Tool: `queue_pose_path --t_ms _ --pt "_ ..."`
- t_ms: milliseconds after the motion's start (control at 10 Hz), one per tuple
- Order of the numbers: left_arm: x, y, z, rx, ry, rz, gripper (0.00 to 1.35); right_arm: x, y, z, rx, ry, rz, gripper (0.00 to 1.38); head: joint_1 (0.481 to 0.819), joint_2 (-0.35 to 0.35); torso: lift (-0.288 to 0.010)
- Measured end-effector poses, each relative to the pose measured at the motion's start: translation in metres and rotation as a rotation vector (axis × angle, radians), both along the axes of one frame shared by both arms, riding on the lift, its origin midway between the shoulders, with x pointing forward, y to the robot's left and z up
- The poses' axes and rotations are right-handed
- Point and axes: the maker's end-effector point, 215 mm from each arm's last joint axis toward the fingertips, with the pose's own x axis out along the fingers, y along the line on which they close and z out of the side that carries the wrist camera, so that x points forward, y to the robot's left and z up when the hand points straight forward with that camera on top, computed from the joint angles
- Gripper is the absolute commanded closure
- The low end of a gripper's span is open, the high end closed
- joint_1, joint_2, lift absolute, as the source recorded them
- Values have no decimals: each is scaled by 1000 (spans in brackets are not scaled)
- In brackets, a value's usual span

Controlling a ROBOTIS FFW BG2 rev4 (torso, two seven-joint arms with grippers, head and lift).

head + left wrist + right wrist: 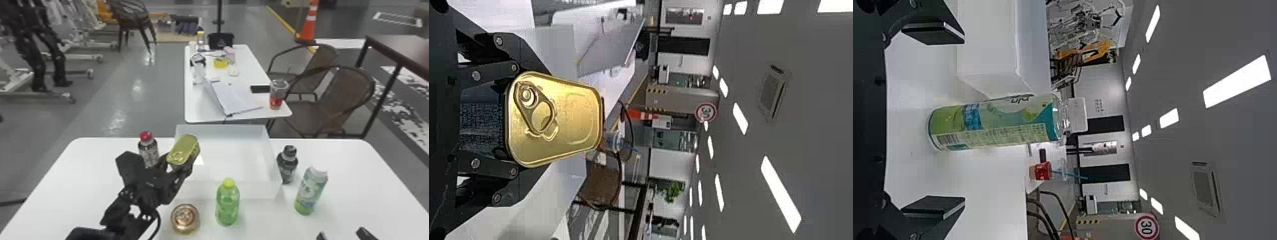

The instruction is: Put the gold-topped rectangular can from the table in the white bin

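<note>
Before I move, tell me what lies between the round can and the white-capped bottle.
The green bottle stands between them, with bare table on either side of it; the head view shows this.

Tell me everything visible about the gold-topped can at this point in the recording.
The can is rectangular with rounded corners. Its shiny, metallic-looking gold lid has a raised rim, and a ring-pull tab lies against it at the end nearer the left gripper. The lid looks closed. The gripper's fingers hold the can by its sides, raised off the table and tilted, lid facing the head camera. In the head view it overlaps the left side of the white bin.
</note>
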Motion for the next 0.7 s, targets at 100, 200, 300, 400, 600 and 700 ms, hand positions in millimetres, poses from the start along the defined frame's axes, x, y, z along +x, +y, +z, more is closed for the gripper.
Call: queue_pose_path --t_ms 100,200,300,400,600,700 --pt "15 -12 -4 9 8 -64 946 0 1 -1 0 1 2 150 549 0 -100" --pt "34 -15 -10 35 10 -93 946 1 2 -1 0 2 3 150 549 0 -100" --pt "51 -13 -17 61 16 -103 946 2 2 -1 0 3 5 150 549 0 -100" --pt "66 -10 -26 93 28 -106 940 2 2 -2 0 5 5 150 549 0 -100" --pt "80 -2 -49 120 71 -96 337 2 3 -4 1 9 8 150 549 0 -100" --pt "81 -2 -52 131 73 -91 76 3 3 -4 1 9 8 150 549 0 -100"
